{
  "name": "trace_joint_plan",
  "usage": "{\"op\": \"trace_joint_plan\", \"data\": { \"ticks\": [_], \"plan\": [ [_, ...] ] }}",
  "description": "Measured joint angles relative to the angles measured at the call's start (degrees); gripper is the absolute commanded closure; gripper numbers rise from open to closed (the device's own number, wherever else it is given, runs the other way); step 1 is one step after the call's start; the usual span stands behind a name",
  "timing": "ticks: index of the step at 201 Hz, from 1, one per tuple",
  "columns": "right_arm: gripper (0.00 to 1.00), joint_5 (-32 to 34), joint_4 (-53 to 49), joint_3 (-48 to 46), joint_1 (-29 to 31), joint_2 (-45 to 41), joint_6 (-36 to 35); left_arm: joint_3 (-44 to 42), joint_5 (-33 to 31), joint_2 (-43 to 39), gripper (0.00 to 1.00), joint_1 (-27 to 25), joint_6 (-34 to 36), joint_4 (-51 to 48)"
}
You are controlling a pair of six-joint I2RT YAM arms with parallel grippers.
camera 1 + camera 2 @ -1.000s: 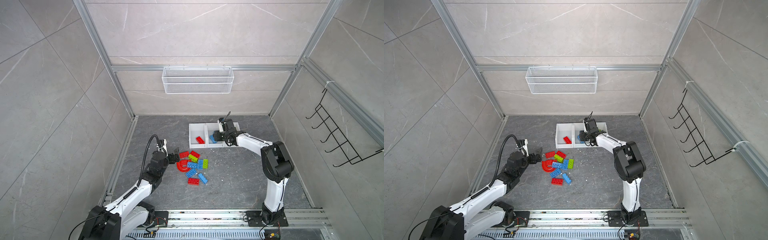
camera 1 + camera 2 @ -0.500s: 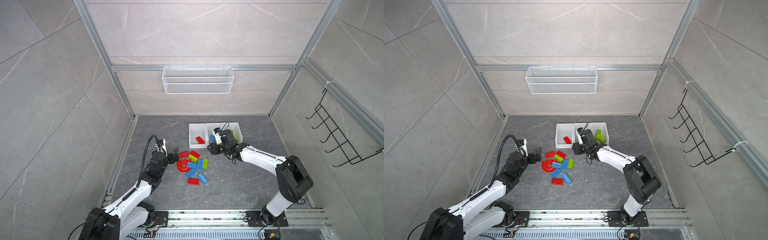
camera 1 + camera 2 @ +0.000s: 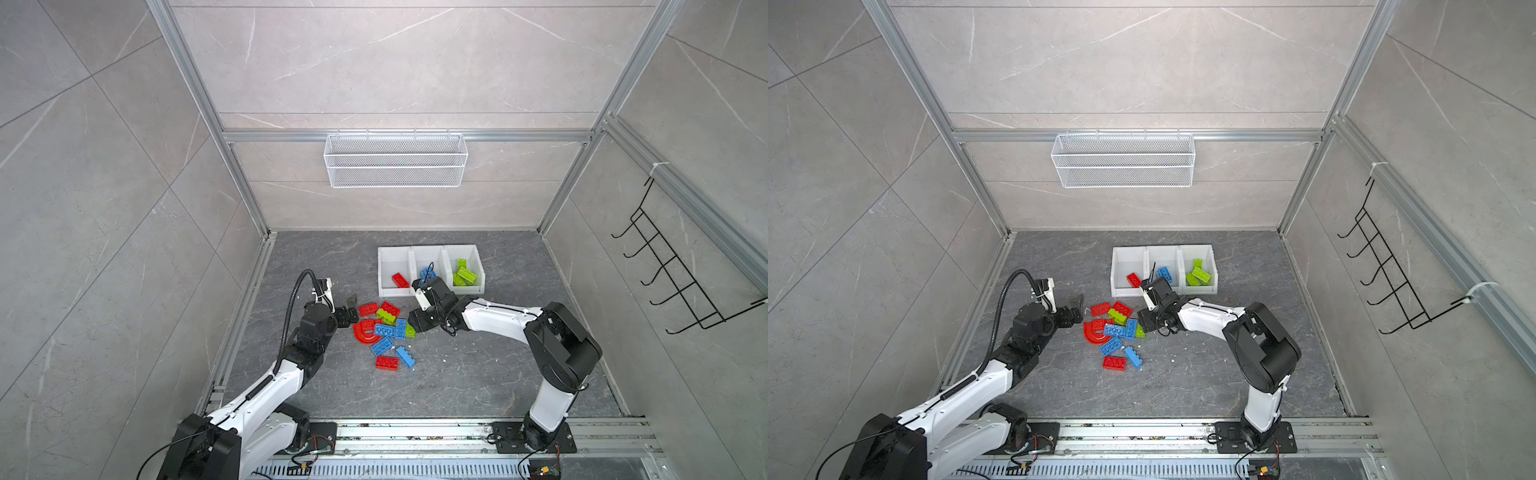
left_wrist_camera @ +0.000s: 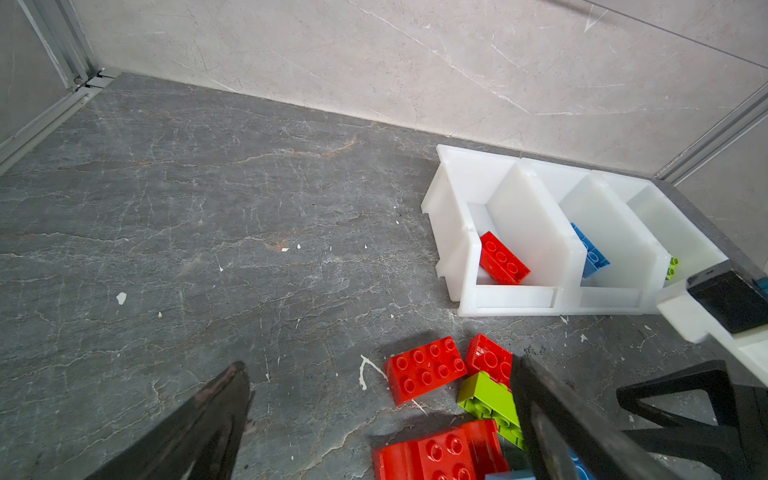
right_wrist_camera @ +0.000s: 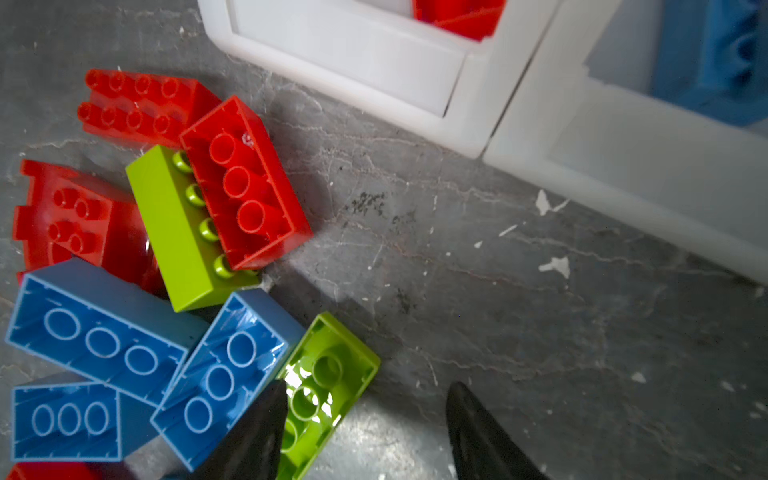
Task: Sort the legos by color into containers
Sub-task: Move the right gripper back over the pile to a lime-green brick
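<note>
Loose red, blue and lime green legos (image 3: 386,332) lie in a pile mid-floor, with a red arch piece (image 3: 362,332) among them. The three joined white containers (image 3: 431,248) stand behind the pile: a red brick (image 3: 400,280) lies in the left one, a blue brick (image 3: 427,273) in the middle, green bricks (image 3: 464,274) in the right. My left gripper (image 3: 353,309) (image 4: 378,365) is open at the pile's left edge and holds nothing. My right gripper (image 3: 413,323) (image 5: 368,386) is open low over the pile's right edge. An upside-down lime green brick (image 5: 328,374) lies partly between its fingers, ungripped.
A white wire mesh basket (image 3: 395,160) hangs on the back wall. A black wire hook rack (image 3: 673,282) hangs on the right wall. Metal rails (image 3: 415,432) carrying the arm bases run along the front edge. The containers' front wall (image 5: 353,45) is close beyond the right gripper.
My right gripper has swung from over the middle container down to the pile's right edge, and its jaws have widened. The left arm has not moved.
</note>
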Motion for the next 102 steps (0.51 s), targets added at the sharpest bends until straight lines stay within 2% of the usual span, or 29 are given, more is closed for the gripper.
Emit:
{"op": "trace_joint_plan", "data": {
  "ticks": [68, 102],
  "plan": [
    [0.37, 2.45, -3.67, 4.42, 1.6, 3.08, -1.84, 0.0, 0.0, 0.66, 0.0, 0.0, 0.2, -0.44],
    [0.34, 5.53, -7.21, 5.84, 1.95, 3.89, -2.93, 0.0, 0.0, 0.63, 0.0, 0.0, 0.22, -0.79]
  ]
}}
